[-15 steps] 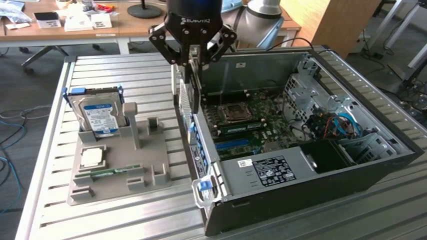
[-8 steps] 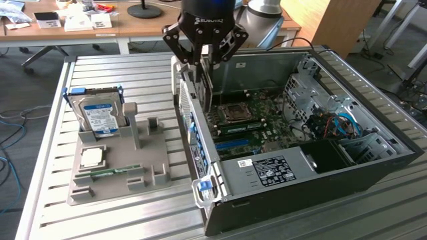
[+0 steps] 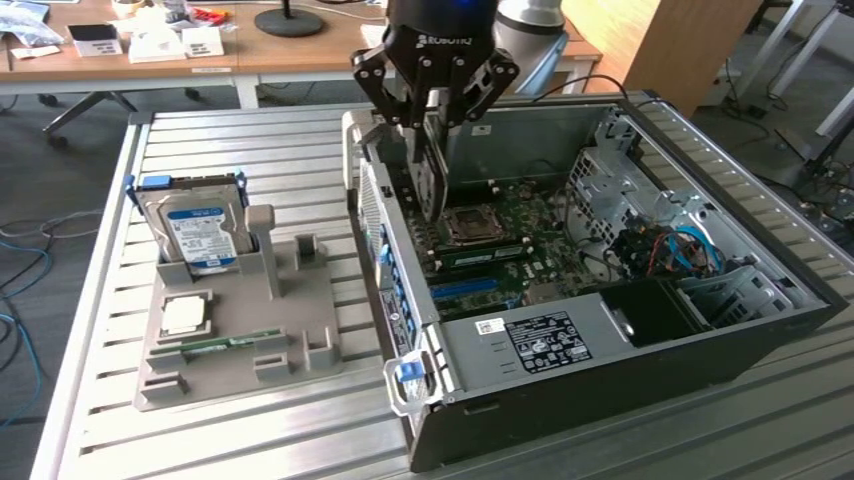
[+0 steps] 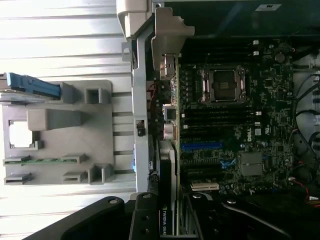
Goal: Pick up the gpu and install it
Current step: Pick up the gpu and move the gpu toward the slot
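Bench: your silver slatted metal table carries everything in the scene.

Chassis: the open black tower computer case lies on its side, towards the exterior view's right, with its side panel off. You can see the dark green motherboard on its floor. A grey power supply box with a white-and-black label sits at the near end.

Fixture: the grey moulded plastic parts holder sits on the table just beside the case, on the exterior view's left.

Arm: your black multi-link gripper hangs over the rear part of the case interior. Its fingers are pressed in from both sides, pinching the top edge of the gpu.

Task item: the gpu, a thin dark circuit card, is held upright and edge-on. It is inside the case, close along the rear wall, above the motherboard. It hangs next to the square silver processor socket. Its lower edge does not touch a slot.

Holder contents:
- A hard drive with a blue-and-white label and blue rails stands upright in the far slot.
- A small square silver processor chip lies flat in its recess.
- A narrow green memory stick lies near the chip, towards the holder's near end.
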`<state>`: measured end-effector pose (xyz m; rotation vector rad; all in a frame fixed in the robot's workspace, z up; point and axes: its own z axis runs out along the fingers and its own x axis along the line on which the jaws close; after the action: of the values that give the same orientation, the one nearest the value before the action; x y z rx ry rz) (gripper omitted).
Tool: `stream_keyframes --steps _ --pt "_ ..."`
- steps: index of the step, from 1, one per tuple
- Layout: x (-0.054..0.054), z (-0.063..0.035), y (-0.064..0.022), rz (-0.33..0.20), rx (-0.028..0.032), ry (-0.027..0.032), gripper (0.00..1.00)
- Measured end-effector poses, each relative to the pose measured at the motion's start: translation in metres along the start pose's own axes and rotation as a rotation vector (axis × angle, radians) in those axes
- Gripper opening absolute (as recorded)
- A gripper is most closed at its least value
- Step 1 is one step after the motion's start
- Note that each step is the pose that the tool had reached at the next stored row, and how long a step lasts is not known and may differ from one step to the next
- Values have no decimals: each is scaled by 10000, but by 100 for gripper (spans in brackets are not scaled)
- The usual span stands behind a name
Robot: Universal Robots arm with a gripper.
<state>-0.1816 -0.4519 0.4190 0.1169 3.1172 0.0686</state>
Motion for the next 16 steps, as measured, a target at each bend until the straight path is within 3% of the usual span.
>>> stream_keyframes --steps 16 --pt "-398 9 32 -1 0 0 27"
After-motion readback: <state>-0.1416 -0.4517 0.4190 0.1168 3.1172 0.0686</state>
